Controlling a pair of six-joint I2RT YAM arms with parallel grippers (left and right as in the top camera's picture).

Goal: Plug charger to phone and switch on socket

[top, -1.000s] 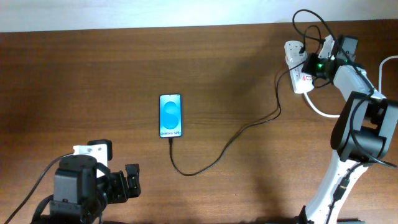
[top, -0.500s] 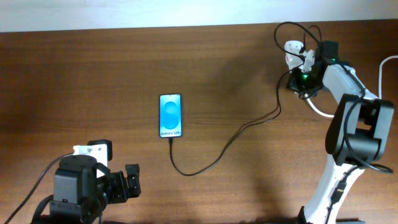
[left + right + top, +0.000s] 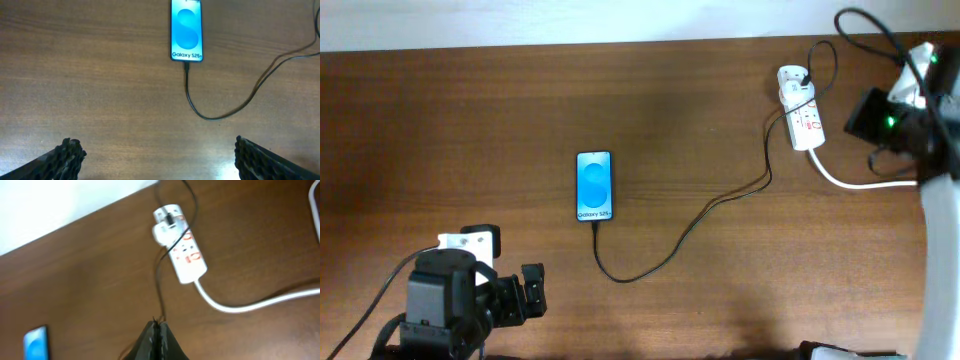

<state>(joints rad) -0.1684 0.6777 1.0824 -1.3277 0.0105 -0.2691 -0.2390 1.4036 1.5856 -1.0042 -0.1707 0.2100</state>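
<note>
The left hand (image 3: 533, 292) sits at the near-left corner of the bench (image 3: 440, 120), its fingers (image 3: 67, 155) spread wide and holding nothing. Ahead of it and well apart, the phone (image 3: 594, 186) lies flat with its blue screen up. The charger (image 3: 670, 250) has its plug tip seated in the phone's near edge. Its black cable loops toward the near side, then runs right and away to the white adapter (image 3: 790, 78), which is plugged into the far end of the socket (image 3: 804, 122). The socket lies near the far-right corner, and whether its switches are on cannot be read. Its thick white cord (image 3: 850, 182) curves off to the right. The right hand (image 3: 158, 335) is to the right of the socket, clear of it, with its fingers pressed together on nothing.
</note>
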